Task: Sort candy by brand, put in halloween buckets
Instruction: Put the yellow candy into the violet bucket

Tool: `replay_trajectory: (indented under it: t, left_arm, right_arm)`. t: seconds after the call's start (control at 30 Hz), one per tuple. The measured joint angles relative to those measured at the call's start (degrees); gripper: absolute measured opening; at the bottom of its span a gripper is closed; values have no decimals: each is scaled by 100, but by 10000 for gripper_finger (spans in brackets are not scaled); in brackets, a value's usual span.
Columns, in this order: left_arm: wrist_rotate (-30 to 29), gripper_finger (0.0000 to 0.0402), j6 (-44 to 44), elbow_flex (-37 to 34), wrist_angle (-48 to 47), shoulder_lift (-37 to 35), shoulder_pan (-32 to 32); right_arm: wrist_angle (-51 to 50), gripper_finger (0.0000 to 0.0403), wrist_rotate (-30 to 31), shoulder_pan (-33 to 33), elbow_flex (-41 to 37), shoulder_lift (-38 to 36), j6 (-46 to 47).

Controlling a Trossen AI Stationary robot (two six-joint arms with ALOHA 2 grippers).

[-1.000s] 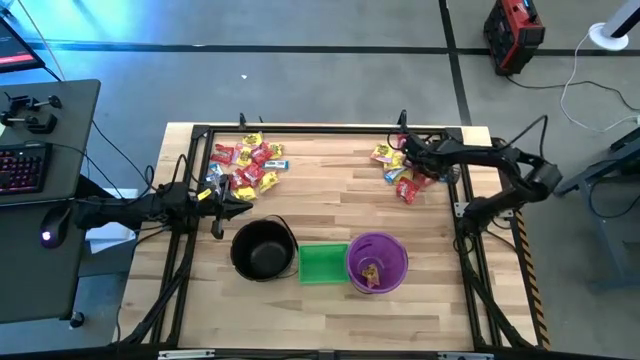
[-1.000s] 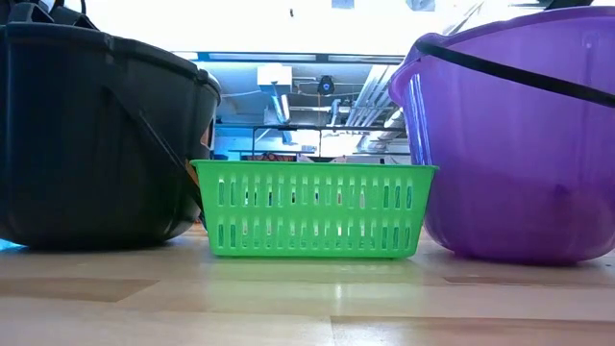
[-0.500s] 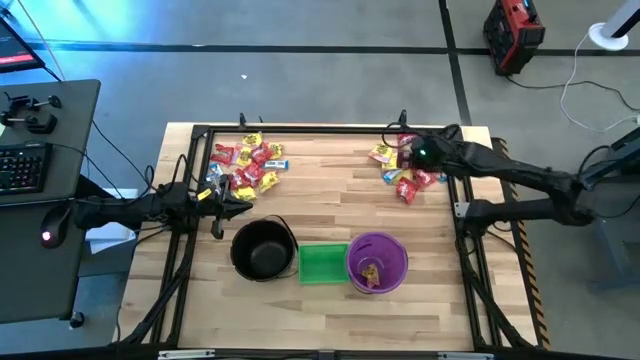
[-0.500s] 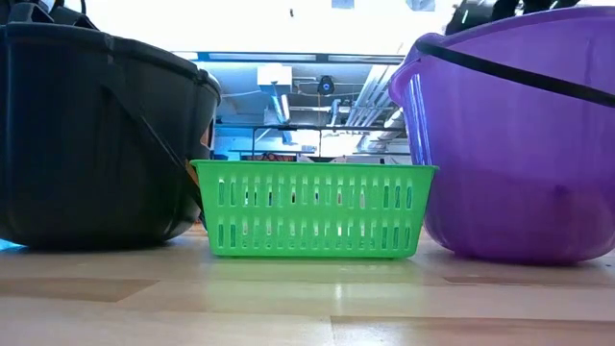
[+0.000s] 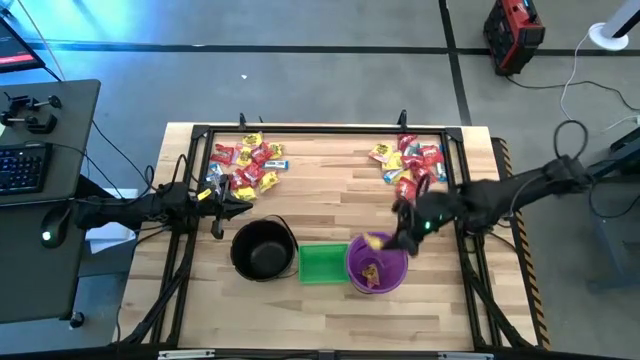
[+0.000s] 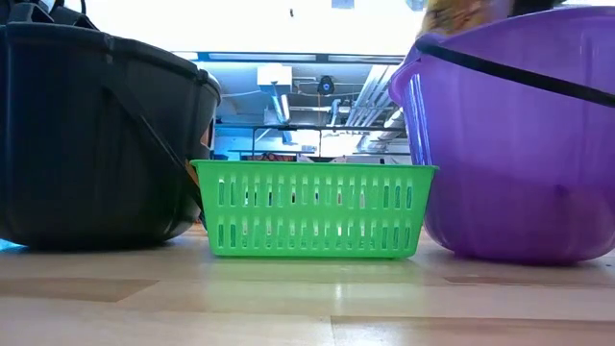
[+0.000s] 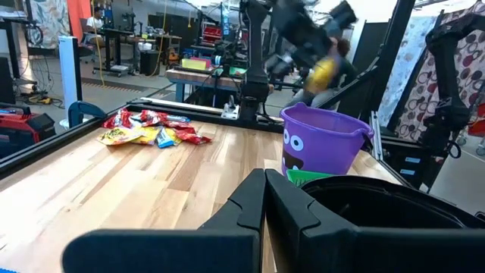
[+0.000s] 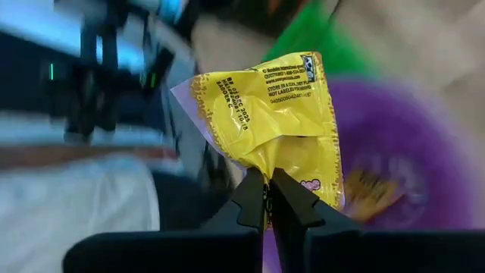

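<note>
My right gripper (image 5: 388, 241) is shut on a yellow-wrapped candy (image 8: 265, 114) and hangs over the far rim of the round purple bucket (image 5: 377, 263). The candy also shows in the high view (image 5: 377, 240), the low view (image 6: 459, 13) and the left wrist view (image 7: 322, 73). One candy (image 5: 371, 272) lies in the purple bucket. The square green bucket (image 5: 322, 263) and the round black pail (image 5: 262, 250) stand in a row to its left. My left gripper (image 5: 247, 207) is shut and empty just beyond the black pail. My right gripper pinches the yellow wrapper's lower edge (image 8: 267, 168) between its two fingertips. The candy is lifted clear above the purple bucket's opening, and the rest of the wrapper stands out beyond the fingertips.
A pile of red, yellow and blue-and-white candies (image 5: 245, 166) lies at the far left of the table, and another pile (image 5: 408, 168) at the far right. A black frame rail (image 5: 330, 129) runs around the table edge. Bare wood lies between the piles and near the front edge.
My right gripper has left the far right candy pile and gone toward the table's near edge with the yellow candy, which is lifted clear, ending above the purple bucket.
</note>
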Motion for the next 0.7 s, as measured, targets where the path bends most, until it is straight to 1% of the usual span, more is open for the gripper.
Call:
replay_trajectory:
  t: [0.13,0.23,0.3,0.37,0.5,0.63,0.7]
  left_arm:
    - [2,0,0,-1,1,1,0]
    - [0,0,0,0,-1,1,2]
    - [0,0,0,1,-1,1,0]
    - [0,0,0,1,-1,-2,1]
    - [0,0,0,1,1,0,-1]
    - [0,0,-2,1,-1,-1,1]
    - [0,0,-2,1,0,0,2]
  right_arm:
    - [22,2,-198,476,0,455,279]
    - [26,4,-247,584,-2,729,550]
    - [24,15,-318,582,-2,876,721]
    - [23,39,-436,553,-4,951,799]
    - [24,109,-553,551,-4,942,629]
    - [-33,175,-667,461,208,886,86]
    - [-141,196,-686,268,488,883,-378]
